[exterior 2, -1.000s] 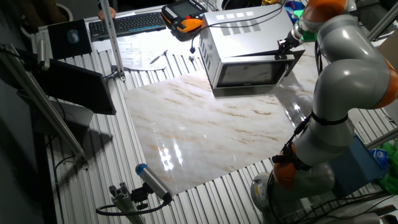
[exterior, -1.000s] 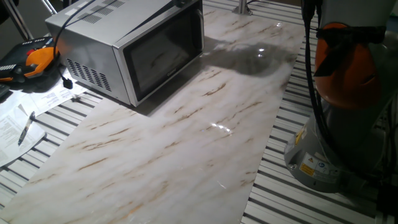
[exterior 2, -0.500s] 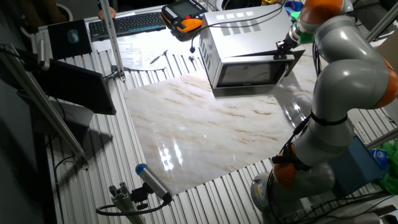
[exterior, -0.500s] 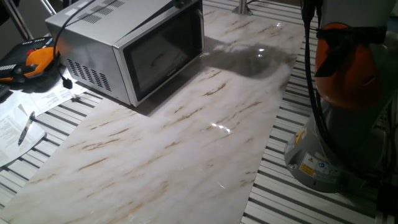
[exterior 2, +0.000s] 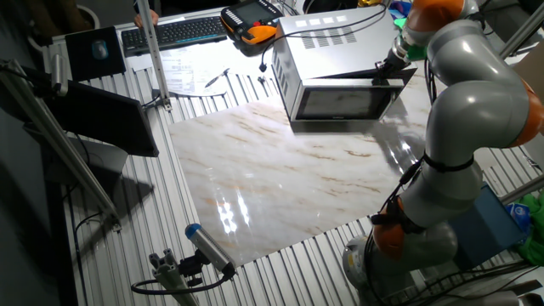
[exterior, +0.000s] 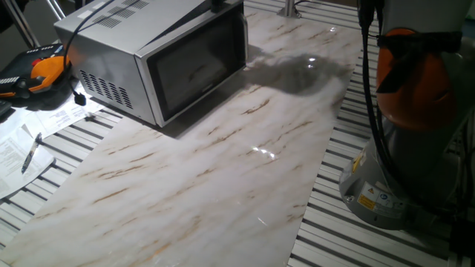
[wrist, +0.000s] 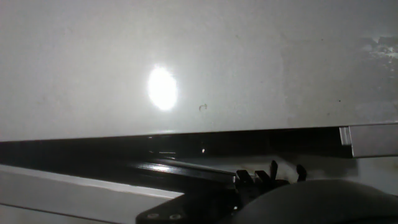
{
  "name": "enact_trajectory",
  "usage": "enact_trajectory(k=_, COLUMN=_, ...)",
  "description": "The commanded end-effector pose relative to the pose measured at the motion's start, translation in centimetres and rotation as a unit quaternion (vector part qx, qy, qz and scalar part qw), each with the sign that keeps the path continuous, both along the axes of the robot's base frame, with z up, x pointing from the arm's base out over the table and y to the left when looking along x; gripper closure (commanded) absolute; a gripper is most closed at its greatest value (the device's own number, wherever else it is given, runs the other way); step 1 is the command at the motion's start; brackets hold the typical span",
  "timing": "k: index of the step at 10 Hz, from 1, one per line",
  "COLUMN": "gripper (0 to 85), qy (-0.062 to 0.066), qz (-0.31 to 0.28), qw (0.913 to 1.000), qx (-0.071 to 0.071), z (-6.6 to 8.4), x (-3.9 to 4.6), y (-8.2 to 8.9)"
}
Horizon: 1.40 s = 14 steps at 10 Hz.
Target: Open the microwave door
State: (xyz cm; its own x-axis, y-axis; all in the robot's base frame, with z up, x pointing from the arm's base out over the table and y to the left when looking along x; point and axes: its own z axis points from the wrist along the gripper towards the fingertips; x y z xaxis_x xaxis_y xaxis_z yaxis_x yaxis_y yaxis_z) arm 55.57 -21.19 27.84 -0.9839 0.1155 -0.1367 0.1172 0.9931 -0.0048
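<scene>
From my station I see a table (exterior 2: 110, 255) of ribbed aluminium slats, with a glossy marble-patterned sheet (exterior 2: 289, 183) laid across its middle; overhead light throws bright glare spots on the sheet's near part. Loose papers (exterior: 22, 144) and a pen (exterior: 31, 153) lie on the slats at one edge, near an orange-and-black pendant (exterior: 33, 74). In the other fixed view a black keyboard (exterior 2: 174, 31) sits along the far edge beside a dark mouse pad. Slanted metal frame poles (exterior 2: 59, 144) run along the left side, with a dark panel (exterior 2: 119, 123) fixed among them. A blue-tipped cylinder on a small mount (exterior 2: 204, 246) rests at the near edge. The surroundings beyond the table are dim
</scene>
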Motion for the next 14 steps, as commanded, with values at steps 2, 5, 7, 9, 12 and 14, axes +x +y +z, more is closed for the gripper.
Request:
enact_trajectory(k=2, gripper=68.0, qy=0.003, qz=-0.011, qw=0.9999, qx=0.003, z=-0.4, x=-1.06, y=1.0)
enact_trajectory(k=5, gripper=68.0, qy=0.017, qz=-0.028, qw=0.9994, qx=0.009, z=-0.6, x=-2.80, y=2.6)
enact_trajectory(k=7, gripper=68.0, qy=0.034, qz=-0.036, qw=0.9985, qx=0.020, z=-0.5, x=-4.32, y=3.7)
enact_trajectory(k=9, gripper=68.0, qy=0.039, qz=-0.044, qw=0.9981, qx=0.018, z=-0.4, x=-5.86, y=4.6)
enact_trajectory(k=12, gripper=68.0, qy=0.047, qz=-0.036, qw=0.9980, qx=0.021, z=0.3, x=-5.55, y=4.0)
enact_trajectory(k=14, gripper=85.0, qy=0.069, qz=0.007, qw=0.9973, qx=0.023, z=2.0, x=-4.18, y=1.6)
